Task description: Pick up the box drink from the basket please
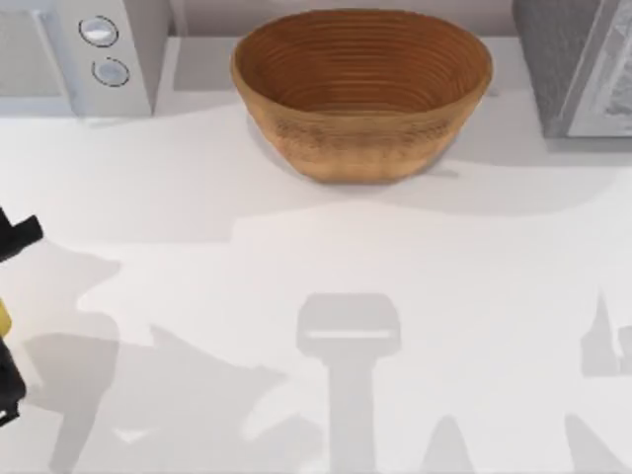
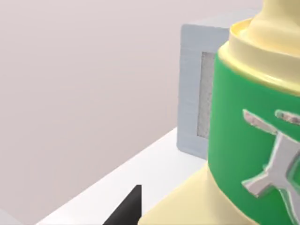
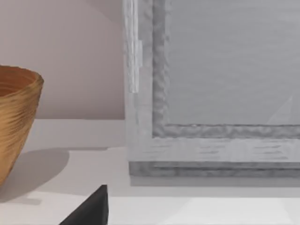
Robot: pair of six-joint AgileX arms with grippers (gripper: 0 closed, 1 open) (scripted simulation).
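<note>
Top view: basket [image 1: 361,94] empty; left gripper [image 1: 8,326] at left table edge, seemingly holding box drink [image 2: 255,131]; finger state unclear. Pickup seems done.

The tabletop [image 1: 395,267] was white and bore grey shadows across its near part. At its far left corner stood a pale appliance [image 1: 74,54] with two round knobs [image 1: 99,32] on its front, one above the other. At the far right corner stood a grey box-like appliance [image 1: 573,64] with a framed panel; the right wrist view showed this grey framed panel [image 3: 225,70] close up, resting on the tabletop. Behind both rose a plain pale wall [image 3: 61,56].
</note>
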